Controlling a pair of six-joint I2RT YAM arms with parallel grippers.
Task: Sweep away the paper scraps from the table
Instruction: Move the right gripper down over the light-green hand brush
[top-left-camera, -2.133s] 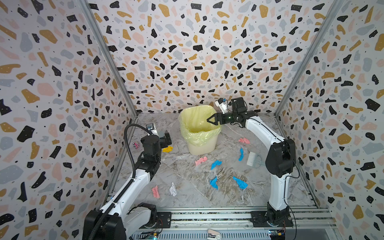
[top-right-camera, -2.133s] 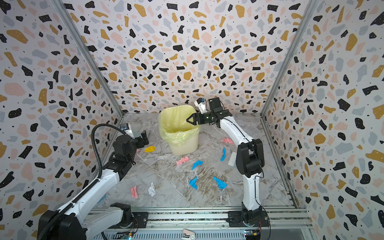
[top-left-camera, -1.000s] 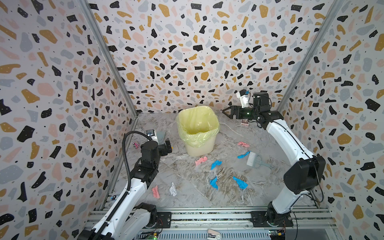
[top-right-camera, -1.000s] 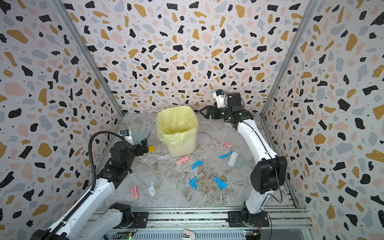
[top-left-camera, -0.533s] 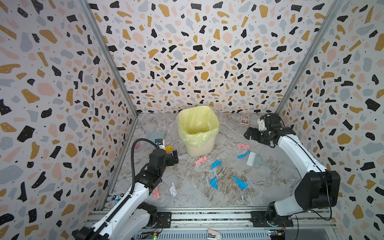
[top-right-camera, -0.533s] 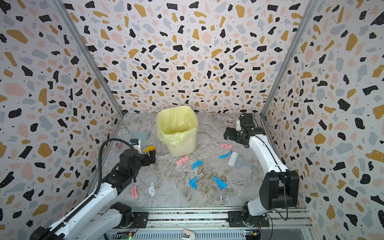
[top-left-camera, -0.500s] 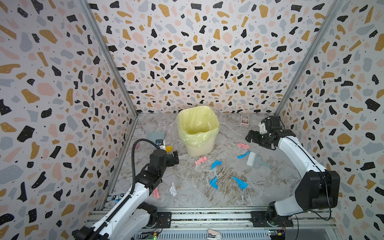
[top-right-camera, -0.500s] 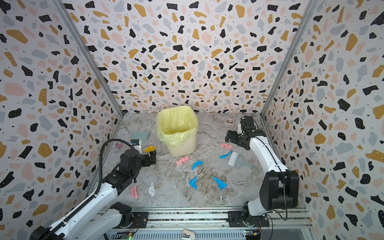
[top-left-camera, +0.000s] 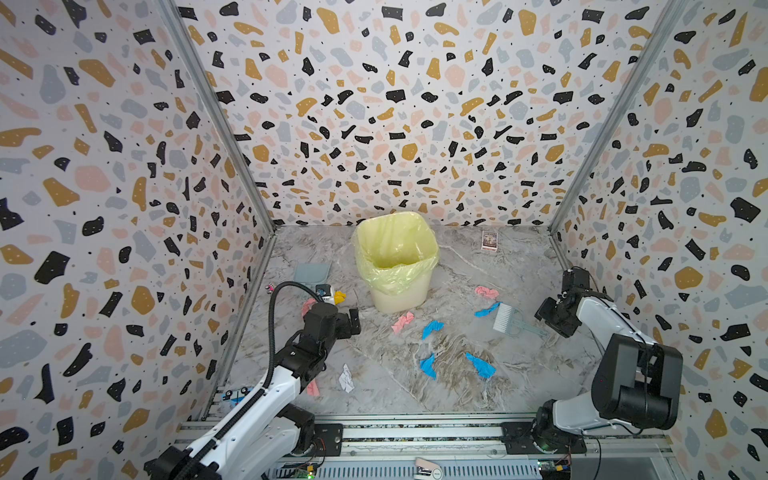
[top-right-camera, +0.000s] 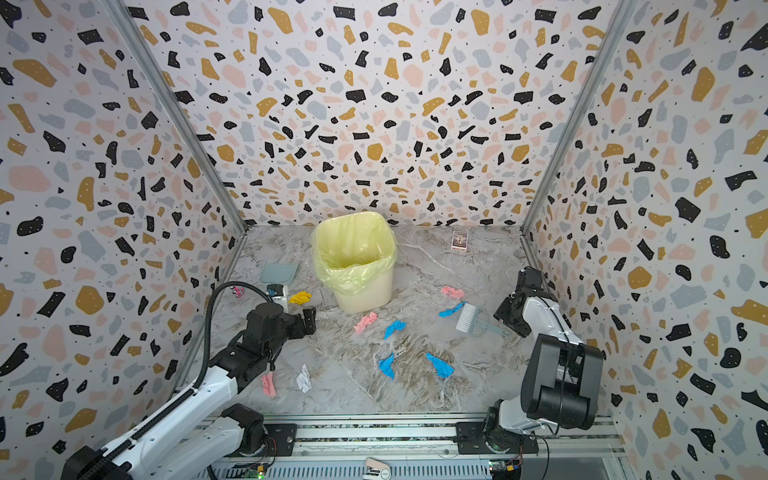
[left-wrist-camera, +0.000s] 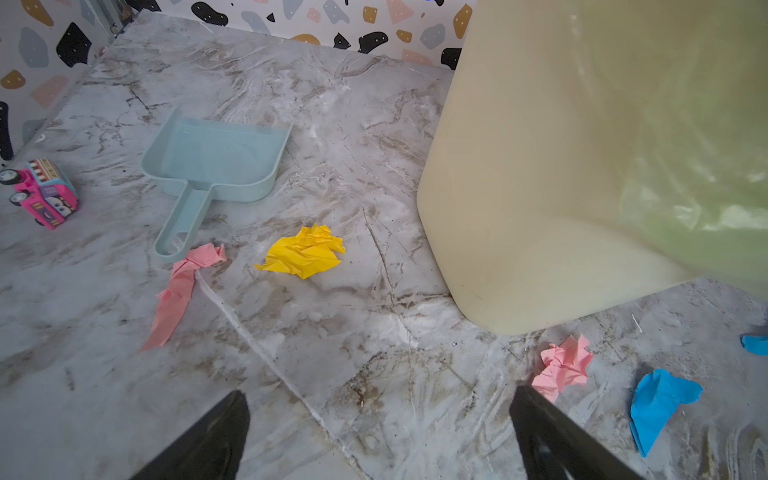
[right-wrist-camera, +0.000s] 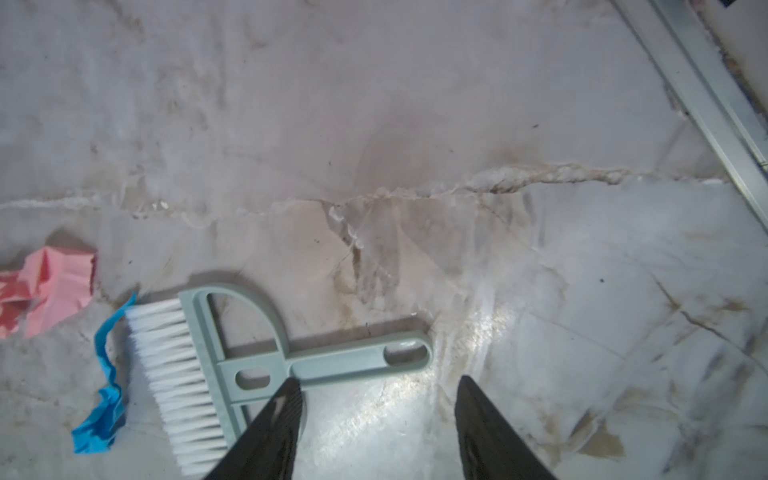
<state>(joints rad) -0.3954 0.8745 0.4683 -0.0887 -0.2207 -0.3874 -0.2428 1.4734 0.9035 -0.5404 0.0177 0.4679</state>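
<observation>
Crumpled paper scraps (top-left-camera: 432, 328) in blue, pink, yellow and white lie strewn over the grey-white marble-patterned bench (top-left-camera: 415, 395), most across its middle, a pink and a white one by the near-left corner and a yellow scrap (left-wrist-camera: 305, 251) toward the left edge; the right pincer (right-wrist-camera: 378, 379), jaws parted and clasping nothing, hangs low over the handle of a pale green plastic hand brush with white bristles (right-wrist-camera: 232, 365) lying flat toward the right edge; one finger looks set above the neck of the handle rather than beside it, so a closing pinch could press down on the plastic, skid the brush along the smooth stone, or catch it off-centre and leave the head free to swivel; a blue strip (right-wrist-camera: 106, 374) lies against the bristle tips and would likely be dragged along by any slip; the small printed card (top-left-camera: 489, 240) near the far edge and the pink toy truck (left-wrist-camera: 41, 193) by the left edge risk being swept up with the paper; the left pincer (left-wrist-camera: 379, 392), spread wide and empty, hovers close to the cream plastic bin (top-left-camera: 399, 297) near the middle of the far edge, which an arm could nudge; its yellow plastic liner (top-left-camera: 392, 245) shows no scraps inside from above; the pale blue-green plastic dustpan (left-wrist-camera: 216, 162), toward the far-left corner, lies empty, a pink strip (left-wrist-camera: 174, 299) at its handle tip.
</observation>
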